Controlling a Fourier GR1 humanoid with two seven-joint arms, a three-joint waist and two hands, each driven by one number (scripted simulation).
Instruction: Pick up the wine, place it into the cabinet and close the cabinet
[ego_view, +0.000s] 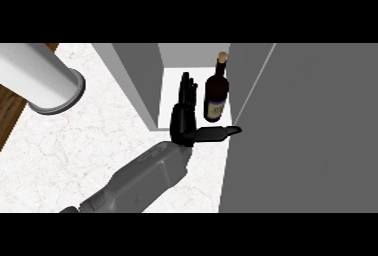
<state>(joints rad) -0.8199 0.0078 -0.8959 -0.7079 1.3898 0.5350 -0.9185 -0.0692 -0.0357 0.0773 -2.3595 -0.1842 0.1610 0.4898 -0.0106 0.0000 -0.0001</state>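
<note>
The wine (215, 90) is stood inside the cabinet (310, 125); the left hand (183, 117) is held spread just beside it.

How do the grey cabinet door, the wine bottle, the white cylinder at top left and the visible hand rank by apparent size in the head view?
1. Cabinet door, by far the largest.
2. White cylinder, cut off by the view's edge.
3. Wine bottle and hand: about alike, so no ranking; the hand may be nearer the camera.

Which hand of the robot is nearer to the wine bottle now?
The left. The left hand is just left of the wine bottle, fingers straight alongside it, thumb pointing right below its base. The right hand does not show in the head view.
</note>
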